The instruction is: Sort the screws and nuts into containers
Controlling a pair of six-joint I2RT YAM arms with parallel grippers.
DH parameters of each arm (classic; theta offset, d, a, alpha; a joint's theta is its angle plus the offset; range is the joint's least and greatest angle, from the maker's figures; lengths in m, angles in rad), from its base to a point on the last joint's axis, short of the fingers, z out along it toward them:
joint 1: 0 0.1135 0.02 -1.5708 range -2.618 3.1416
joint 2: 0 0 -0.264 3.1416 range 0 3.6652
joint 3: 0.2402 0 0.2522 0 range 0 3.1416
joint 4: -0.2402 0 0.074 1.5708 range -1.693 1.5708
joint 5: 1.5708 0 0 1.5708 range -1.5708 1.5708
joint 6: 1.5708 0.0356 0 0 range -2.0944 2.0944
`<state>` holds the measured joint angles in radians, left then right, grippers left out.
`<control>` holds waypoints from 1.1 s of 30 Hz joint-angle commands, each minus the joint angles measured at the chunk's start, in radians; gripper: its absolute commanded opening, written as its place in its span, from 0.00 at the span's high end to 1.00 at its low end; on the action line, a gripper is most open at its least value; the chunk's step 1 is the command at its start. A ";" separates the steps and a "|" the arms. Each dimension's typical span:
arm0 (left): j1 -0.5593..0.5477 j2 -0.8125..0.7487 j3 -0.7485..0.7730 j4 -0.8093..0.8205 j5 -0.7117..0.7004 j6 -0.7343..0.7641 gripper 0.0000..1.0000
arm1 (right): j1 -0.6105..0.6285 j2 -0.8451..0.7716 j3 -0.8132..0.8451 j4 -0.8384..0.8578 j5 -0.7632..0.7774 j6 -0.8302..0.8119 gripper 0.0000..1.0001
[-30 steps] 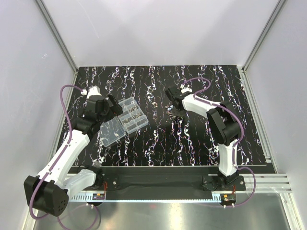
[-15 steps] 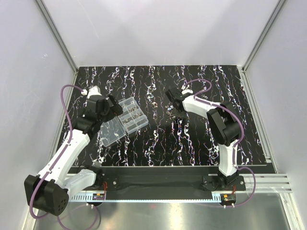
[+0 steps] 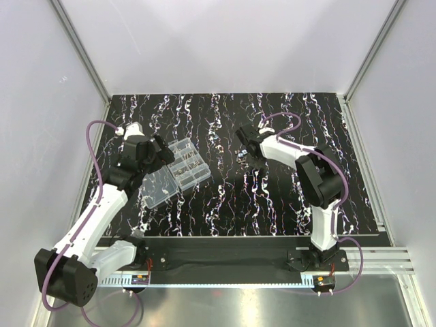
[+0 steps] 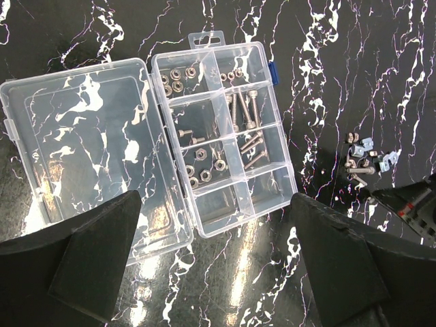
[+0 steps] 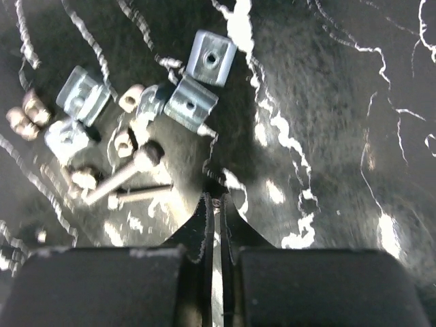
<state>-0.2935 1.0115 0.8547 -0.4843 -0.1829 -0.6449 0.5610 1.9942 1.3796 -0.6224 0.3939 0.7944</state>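
Note:
The clear organiser box [image 3: 187,162] lies open at the left, its lid [image 4: 82,150] flat beside the containers [image 4: 225,136], which hold screws [image 4: 235,109] and nuts [image 4: 176,78]. My left gripper [image 4: 214,197] hangs open over the box's far left edge, touching nothing. A loose pile of screws and nuts [image 4: 364,160] lies to the right. My right gripper [image 5: 215,199] is down at that pile [image 3: 243,158], jaws shut, with what looks like a tiny dark screw [image 5: 211,178] sticking out from the tips. Beside it lie a long screw [image 5: 122,174], square nuts [image 5: 189,103] and small round nuts [image 5: 131,97].
The black tabletop [image 3: 272,204] carries white marble streaks that resemble small parts. Aluminium rails [image 3: 88,68] and white walls close it in at the left, back and right. A thin dark pin [image 5: 139,195] lies just left of the right fingertips.
The right gripper's jaws have closed at the pile's edge, and its wrist has shifted slightly. The left arm and the box have not moved.

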 commanded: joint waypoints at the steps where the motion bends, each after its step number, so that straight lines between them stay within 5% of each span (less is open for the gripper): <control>1: -0.004 -0.001 0.003 0.021 -0.018 0.007 0.01 | 0.003 -0.112 0.067 -0.028 -0.056 -0.058 1.00; 7: -0.004 -0.013 0.007 -0.034 -0.131 -0.031 0.01 | 0.134 -0.112 0.240 0.069 -0.153 -0.210 1.00; 20: -0.004 -0.156 -0.003 -0.128 -0.354 -0.130 0.01 | 0.315 0.383 0.858 0.102 -0.464 -0.325 1.00; 33: -0.003 -0.145 -0.013 -0.089 -0.297 -0.114 0.01 | 0.316 0.482 0.897 0.115 -0.480 -0.333 1.00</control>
<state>-0.2939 0.8639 0.8490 -0.6262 -0.4793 -0.7601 0.8814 2.4588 2.2253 -0.5240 -0.0521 0.4774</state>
